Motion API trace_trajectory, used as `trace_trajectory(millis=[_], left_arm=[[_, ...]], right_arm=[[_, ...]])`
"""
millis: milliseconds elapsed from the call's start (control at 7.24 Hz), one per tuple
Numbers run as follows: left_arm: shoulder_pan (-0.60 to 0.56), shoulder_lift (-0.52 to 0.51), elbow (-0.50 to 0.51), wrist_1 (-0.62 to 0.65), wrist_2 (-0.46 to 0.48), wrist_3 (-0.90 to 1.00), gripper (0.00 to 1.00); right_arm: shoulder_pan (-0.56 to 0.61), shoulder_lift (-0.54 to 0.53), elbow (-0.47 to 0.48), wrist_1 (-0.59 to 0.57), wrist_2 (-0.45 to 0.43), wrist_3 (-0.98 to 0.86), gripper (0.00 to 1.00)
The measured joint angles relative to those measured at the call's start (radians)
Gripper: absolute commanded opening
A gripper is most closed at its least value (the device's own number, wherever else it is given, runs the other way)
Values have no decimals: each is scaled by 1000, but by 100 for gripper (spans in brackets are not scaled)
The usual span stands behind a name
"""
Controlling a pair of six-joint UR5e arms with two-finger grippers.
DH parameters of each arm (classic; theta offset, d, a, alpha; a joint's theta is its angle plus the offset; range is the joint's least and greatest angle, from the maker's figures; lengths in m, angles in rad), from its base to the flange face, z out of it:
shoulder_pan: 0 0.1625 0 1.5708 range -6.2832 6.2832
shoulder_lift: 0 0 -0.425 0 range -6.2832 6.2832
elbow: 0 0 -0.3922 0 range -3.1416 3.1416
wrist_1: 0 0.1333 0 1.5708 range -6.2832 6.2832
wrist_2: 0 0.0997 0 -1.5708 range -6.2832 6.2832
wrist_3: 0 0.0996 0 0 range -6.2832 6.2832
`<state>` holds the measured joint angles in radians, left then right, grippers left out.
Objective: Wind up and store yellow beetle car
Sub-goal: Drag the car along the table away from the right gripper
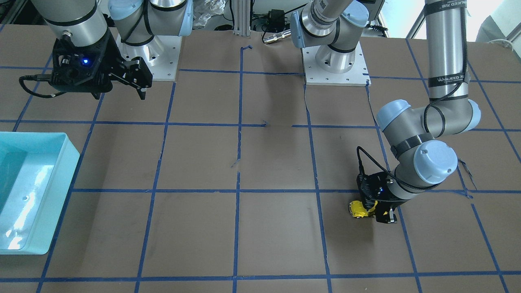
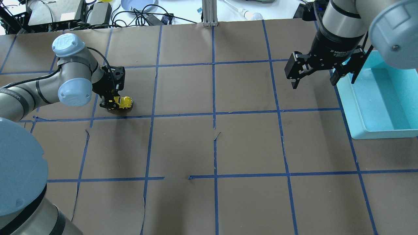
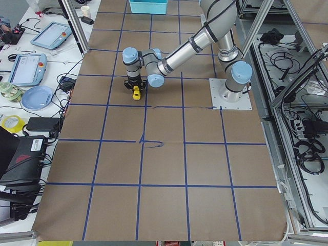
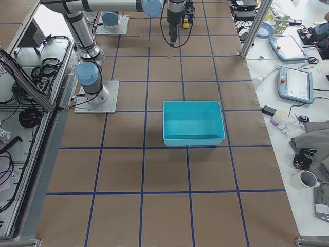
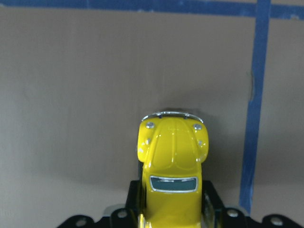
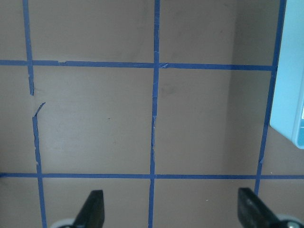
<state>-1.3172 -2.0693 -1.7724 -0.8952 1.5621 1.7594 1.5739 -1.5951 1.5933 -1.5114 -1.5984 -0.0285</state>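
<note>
The yellow beetle car (image 5: 172,156) sits between the fingers of my left gripper (image 5: 172,216), nose pointing away from the wrist. The jaws are shut on its rear half. The car (image 2: 124,102) and left gripper (image 2: 112,103) are low over the brown table on my left side. They also show in the front view, the car (image 1: 359,209) beside the gripper (image 1: 376,212). I cannot tell if the wheels touch the table. My right gripper (image 2: 313,83) hangs open and empty above the table, just left of the turquoise bin (image 2: 378,133). Its fingers (image 6: 92,211) are wide apart.
The turquoise bin (image 1: 40,203) is empty and stands on my right side; its edge shows in the right wrist view (image 6: 290,95). Blue tape lines grid the brown table (image 2: 212,147). Cables and devices lie beyond the far table edge.
</note>
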Motion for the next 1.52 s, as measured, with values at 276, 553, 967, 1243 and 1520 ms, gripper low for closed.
trace_trajectory(millis=[276, 553, 967, 1243, 1520], left_arm=[[29, 0, -1, -1, 1, 54, 19], [44, 1, -2, 0, 6, 78, 19], [57, 4, -2, 1, 12, 91, 32], [66, 8, -2, 2, 13, 93, 86], [68, 9, -1, 3, 13, 90, 92]], right_arm=[[0, 0, 0, 0, 0, 1, 100], [0, 0, 0, 0, 1, 1, 100], [0, -1, 0, 1, 0, 1, 100], [0, -1, 0, 2, 0, 1, 100], [1, -2, 1, 2, 0, 1, 100]])
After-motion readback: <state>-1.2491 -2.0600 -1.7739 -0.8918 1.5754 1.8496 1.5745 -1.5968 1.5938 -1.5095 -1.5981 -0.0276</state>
